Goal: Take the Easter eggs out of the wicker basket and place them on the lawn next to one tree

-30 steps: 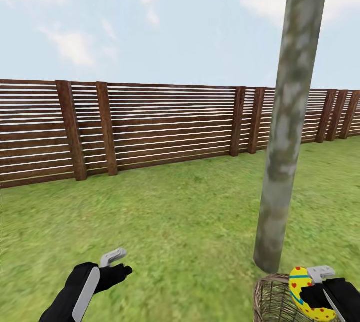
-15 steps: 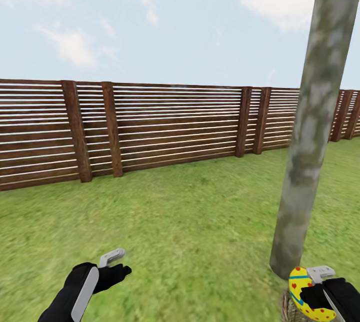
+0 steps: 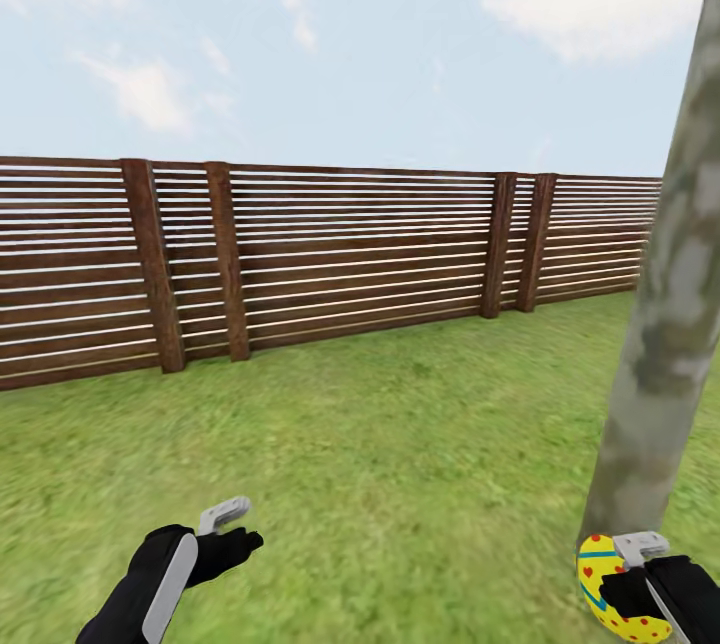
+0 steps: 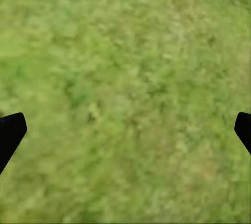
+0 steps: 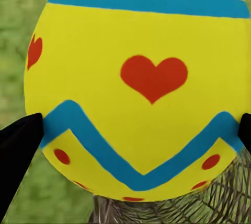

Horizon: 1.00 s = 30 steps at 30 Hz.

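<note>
Head view: right tool [image 3: 640,584] clamped on an Easter egg [image 3: 605,589], tree [image 3: 660,344] trunk directly ahead of it; left tool [image 3: 228,524] spread apart, empty, farther off.

Fenced garden: grassy lawn [image 3: 380,444], brown slat fence [image 3: 330,254], tree [image 3: 665,324], open sky.

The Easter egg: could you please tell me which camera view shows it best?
The right wrist view: the Easter egg appears close up, with its red hearts, dots and blue zigzag clear, clamped in the right end effector. The head view shows the egg small at the lower corner, partly covered by that end effector.
</note>
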Motion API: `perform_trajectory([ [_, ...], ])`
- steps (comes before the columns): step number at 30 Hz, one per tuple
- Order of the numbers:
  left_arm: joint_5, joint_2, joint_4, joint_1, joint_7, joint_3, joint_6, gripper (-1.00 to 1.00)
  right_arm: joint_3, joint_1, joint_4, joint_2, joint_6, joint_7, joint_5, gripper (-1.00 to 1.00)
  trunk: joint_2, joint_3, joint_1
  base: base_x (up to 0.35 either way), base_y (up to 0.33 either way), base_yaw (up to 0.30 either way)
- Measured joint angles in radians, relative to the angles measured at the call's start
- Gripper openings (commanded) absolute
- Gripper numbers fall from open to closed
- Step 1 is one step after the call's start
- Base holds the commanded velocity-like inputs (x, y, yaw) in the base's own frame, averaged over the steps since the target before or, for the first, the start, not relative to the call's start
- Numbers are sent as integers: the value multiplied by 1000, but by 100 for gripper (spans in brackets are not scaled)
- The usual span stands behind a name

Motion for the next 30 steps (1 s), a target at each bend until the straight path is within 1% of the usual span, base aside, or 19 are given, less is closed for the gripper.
perform_trajectory([
  [14, 0, 0, 0, 0, 2, 0, 0, 100, -1, 0, 1, 0, 1, 0, 0, -100, 0, 0, 0, 216, 280, 0],
  [30, 0, 1, -3, 0, 2, 0, 0, 100, 0, 0, 2, 1, 0, -1, 0, -100, 0, 0, 0, 272, 242, 0],
])
